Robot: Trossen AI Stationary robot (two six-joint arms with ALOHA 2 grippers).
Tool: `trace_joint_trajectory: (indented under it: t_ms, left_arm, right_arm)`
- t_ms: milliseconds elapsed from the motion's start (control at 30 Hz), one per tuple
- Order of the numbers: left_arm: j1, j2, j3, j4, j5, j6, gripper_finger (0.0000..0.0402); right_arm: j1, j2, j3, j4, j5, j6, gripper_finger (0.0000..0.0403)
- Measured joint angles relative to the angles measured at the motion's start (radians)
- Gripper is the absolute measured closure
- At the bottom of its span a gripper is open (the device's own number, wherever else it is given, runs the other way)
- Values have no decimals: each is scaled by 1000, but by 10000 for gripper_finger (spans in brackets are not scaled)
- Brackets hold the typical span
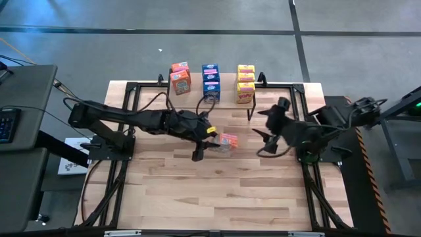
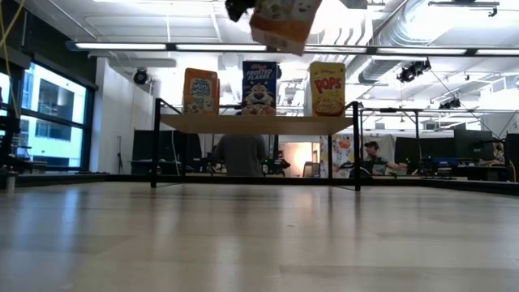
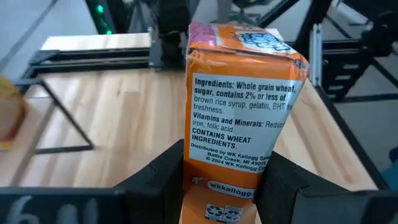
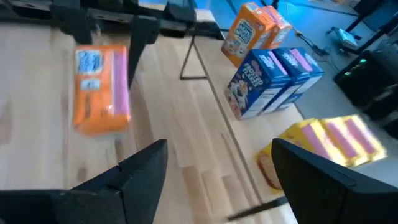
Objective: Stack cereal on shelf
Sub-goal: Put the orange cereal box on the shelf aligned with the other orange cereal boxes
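Now the left tool (image 3: 221,186) squeezed an orange cereal box (image 3: 239,118) above the table (image 1: 217,191), mid-frame. Right tool (image 4: 217,168) hung open. Next, probably, the box needed lifting onto the shelf (image 2: 259,123).

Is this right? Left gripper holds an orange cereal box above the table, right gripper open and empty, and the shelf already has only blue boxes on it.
Not quite. The shelf carries orange, blue and yellow boxes, as the high view shows. The rest stands: the left gripper holds the orange cereal box, and the right gripper is open and empty.
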Motion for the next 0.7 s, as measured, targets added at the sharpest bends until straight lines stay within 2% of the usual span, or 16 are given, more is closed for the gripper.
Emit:
trace_joint_trajectory:
  t_ms: [300,533,700]
  left_arm:
    - [23,-88,0,-79,-78,51,259]
    - [59,-139,0,-152,-90,72,259]
    - [87,-166,0,-197,-97,78,259]
  right_arm:
    - [-5,-310,-407,314,-8,-1,123]
    - [-5,-461,-619,434,55,2,123]
    - [-5,-537,-744,457,87,27,123]
